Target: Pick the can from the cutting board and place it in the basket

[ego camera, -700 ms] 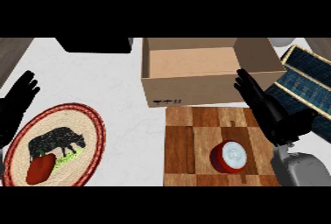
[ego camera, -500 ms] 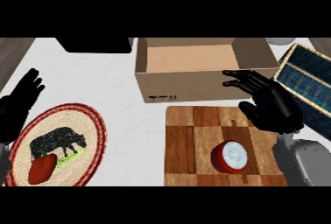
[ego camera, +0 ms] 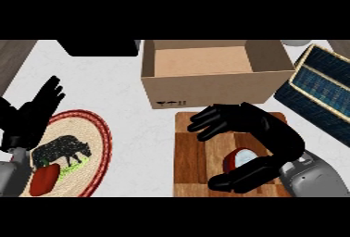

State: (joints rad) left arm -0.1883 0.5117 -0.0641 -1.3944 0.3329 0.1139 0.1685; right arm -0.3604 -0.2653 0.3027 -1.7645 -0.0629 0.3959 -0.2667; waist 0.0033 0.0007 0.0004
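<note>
The red can with a silver top stands on the wooden cutting board at the lower middle. My right hand arches over it: its fingers stretch left past the can and its thumb lies just in front of it. The hand is open and hides much of the can; whether it touches the can I cannot tell. The dark blue woven basket sits at the right edge, beyond the board. My left hand rests open at the far left, fingers up.
An open cardboard box stands right behind the cutting board. A red-rimmed round plate at the lower left holds a red vegetable and a dark patch. A black object lies at the back left.
My right hand has swung from the board's right side leftward and down over the can, now covering part of it. The left hand has moved right, in over the plate's edge.
</note>
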